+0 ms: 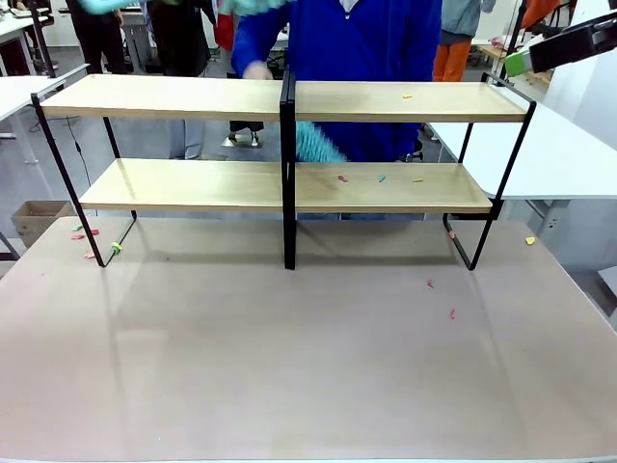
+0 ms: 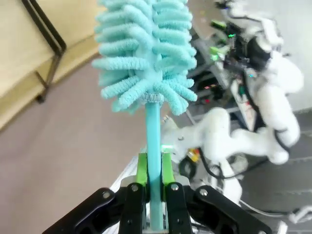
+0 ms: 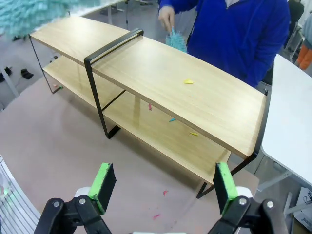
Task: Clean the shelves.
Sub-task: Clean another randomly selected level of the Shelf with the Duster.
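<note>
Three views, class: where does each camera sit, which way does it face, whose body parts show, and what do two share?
Front view: between the arms, facing across the table at the shelves and person; right pincer top right.
Left wrist view: on that wrist, looking along the left pincer, shut on a teal duster.
Right wrist view: on that wrist, looking down past its open pads at the shelves.
Shared: front and right wrist show shelves and person.
</note>
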Controlling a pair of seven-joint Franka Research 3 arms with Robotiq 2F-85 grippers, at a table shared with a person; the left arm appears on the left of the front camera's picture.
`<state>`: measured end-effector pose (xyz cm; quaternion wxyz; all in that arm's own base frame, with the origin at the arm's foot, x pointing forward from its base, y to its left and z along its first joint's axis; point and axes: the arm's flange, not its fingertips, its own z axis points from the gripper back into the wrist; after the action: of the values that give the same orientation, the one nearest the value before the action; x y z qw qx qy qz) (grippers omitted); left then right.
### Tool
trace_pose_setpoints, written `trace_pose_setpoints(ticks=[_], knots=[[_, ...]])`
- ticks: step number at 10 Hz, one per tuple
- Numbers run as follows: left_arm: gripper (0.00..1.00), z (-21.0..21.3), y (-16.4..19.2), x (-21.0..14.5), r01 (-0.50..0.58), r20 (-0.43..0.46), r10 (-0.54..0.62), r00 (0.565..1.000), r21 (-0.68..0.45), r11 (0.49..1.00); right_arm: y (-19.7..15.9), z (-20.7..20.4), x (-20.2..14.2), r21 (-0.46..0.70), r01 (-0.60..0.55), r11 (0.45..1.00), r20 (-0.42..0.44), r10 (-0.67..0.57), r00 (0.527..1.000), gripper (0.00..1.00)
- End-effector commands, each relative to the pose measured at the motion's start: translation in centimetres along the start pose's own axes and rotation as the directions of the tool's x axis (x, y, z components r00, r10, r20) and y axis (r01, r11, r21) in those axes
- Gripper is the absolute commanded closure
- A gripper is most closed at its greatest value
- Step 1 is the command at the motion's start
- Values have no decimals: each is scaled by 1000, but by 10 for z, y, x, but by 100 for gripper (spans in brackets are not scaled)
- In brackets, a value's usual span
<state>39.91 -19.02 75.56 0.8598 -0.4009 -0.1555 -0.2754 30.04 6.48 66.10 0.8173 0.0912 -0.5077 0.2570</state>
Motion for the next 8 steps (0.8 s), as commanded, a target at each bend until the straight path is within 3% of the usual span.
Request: trace_pose_setpoints(ticks=[1, 3, 6, 8], knots=[[87, -25, -2, 41, -57, -35, 63, 997, 144, 988, -1, 0, 1, -2, 1, 1000, 2, -1, 1000, 0], [87, -65, -8, 64, -34, -76, 47, 996, 166, 986, -1, 0, 1, -2, 1, 1000, 2, -1, 1000, 0], [87, -57, 2, 63, -49, -99, 61, 993, 120, 992, -1, 0, 1, -2, 1, 1000, 2, -1, 1000, 0], [87, -60, 4, 60, -36, -123, 55, 991, 151, 988, -1, 0, 1, -2, 1, 1000, 2, -1, 1000, 0]])
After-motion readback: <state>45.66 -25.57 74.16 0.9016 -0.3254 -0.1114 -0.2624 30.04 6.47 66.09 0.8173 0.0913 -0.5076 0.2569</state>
